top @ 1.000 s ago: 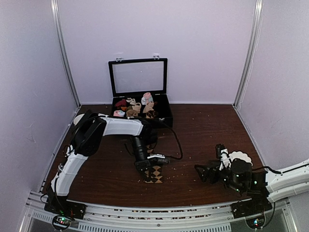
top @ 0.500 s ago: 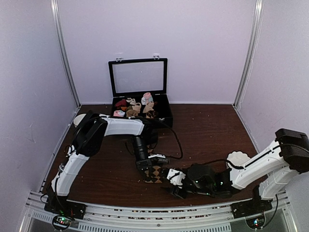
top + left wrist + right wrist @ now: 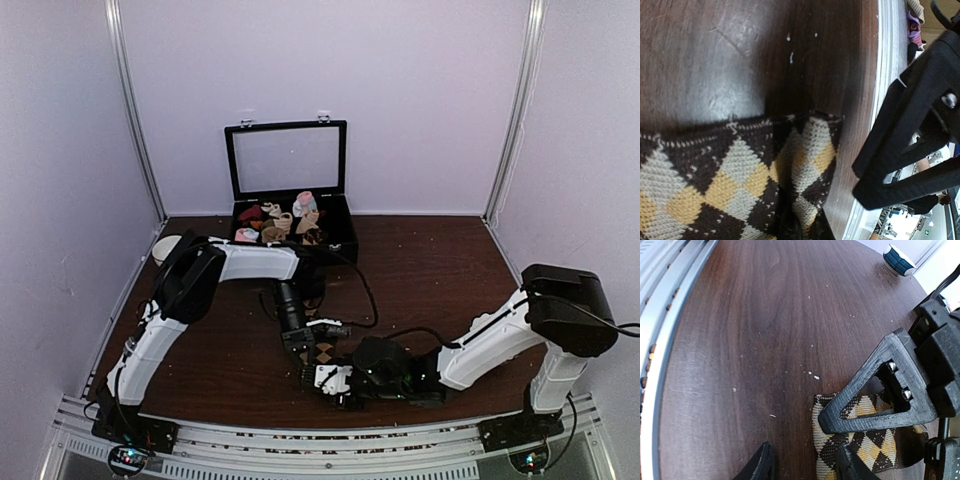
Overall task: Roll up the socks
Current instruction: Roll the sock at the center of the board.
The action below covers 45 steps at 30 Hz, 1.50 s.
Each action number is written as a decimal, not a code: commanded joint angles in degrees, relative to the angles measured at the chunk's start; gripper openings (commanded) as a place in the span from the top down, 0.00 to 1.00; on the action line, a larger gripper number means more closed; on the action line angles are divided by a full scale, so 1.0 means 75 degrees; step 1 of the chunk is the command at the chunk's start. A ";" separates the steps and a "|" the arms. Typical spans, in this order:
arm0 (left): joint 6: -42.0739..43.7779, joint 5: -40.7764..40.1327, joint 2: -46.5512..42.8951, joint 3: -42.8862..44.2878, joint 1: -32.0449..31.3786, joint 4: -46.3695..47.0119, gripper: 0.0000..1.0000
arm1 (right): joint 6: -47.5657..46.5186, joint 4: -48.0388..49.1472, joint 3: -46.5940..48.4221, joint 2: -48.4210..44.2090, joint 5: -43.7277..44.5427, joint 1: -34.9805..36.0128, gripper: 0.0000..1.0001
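Right at the front middle of the table (image 3: 440, 270), the socks (image 3: 324, 362) lie flat, argyle pattern up. The left gripper (image 3: 306, 346) stands over them, 1 finger (image 3: 875, 400) above the fabric; whether it pinches anything I cannot tell. The right gripper (image 3: 336, 383) lies low just beside the socks' near end, its 2 fingertips (image 3: 762, 465) spread apart and holding nothing. An open box (image 3: 340, 235) of small rolls sits at the back.
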 commanded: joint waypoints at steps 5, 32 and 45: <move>0.0296 -0.0516 0.0456 0.0184 0.0099 0.0065 1.00 | -0.0305 -0.0328 0.0222 0.0428 -0.0311 -0.0323 0.64; 0.0299 -0.1411 -0.2917 -0.1596 0.0479 0.1772 0.02 | 0.1592 -0.2759 0.0818 0.1055 -0.2747 -0.1392 1.00; -0.1383 -0.5857 -0.5077 -0.3777 0.1054 0.4792 0.02 | 0.5402 -0.1708 0.0893 0.1431 -0.5207 -0.2268 1.00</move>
